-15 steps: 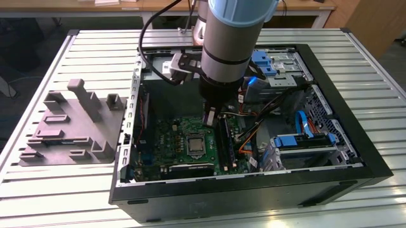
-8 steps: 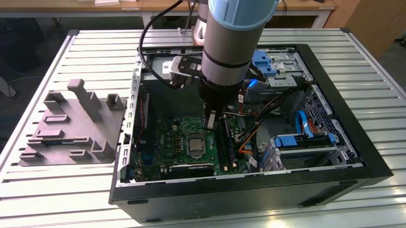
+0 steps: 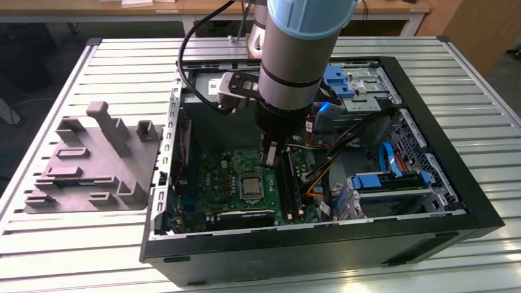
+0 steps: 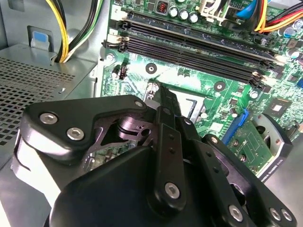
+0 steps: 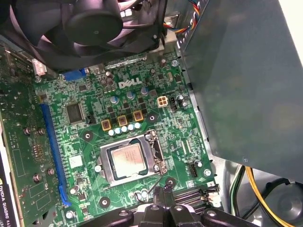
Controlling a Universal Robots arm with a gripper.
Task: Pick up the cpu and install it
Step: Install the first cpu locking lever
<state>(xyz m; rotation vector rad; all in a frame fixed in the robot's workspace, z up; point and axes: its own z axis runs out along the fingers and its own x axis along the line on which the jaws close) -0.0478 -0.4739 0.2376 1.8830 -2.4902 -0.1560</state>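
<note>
One cpu (image 5: 129, 160) just beyond fingers (image 5: 163, 201)

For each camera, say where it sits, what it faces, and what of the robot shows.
Exterior view: off the arm, above, looking down into the open case; arm shows.
First wrist view: on the arm, facing the motherboard and the cpu in its socket; hand shows.
Second wrist view: on the arm, facing board and memory slots; hand shows.
All share the motherboard.

The pincer (image 3: 271, 154) hangs inside the computer case (image 3: 423, 201), above the motherboard (image 3: 219, 177). The cpu (image 5: 129, 159) lies in its socket (image 5: 158, 163) just beside the fingertips.
</note>
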